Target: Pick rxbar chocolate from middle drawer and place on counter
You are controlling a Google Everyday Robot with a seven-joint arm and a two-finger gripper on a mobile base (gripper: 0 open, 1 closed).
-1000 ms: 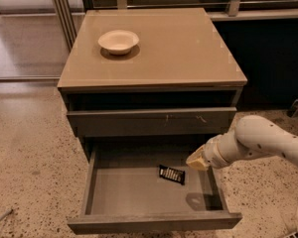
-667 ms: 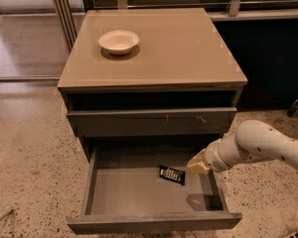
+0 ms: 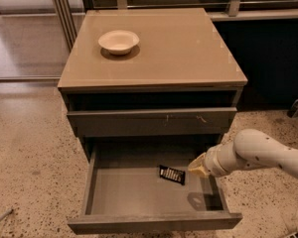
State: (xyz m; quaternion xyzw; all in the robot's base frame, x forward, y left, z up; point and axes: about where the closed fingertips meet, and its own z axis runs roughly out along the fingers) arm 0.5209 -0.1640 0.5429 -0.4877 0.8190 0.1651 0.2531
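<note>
While the middle drawer (image 3: 154, 222) stands open, the rxbar chocolate (image 3: 172, 174) lies on its floor, right of centre. Just right of it hangs the gripper (image 3: 198, 166) — parted or closed, I cannot tell.

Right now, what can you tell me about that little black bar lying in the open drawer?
The rxbar chocolate is a small flat rectangular bar in a black wrapper with pale printed marks. It lies flat, slightly askew, on the grey floor of the pulled-out middle drawer, right of centre. Nothing rests on it. The gripper hovers just to its right, close but apparently not touching.
</note>
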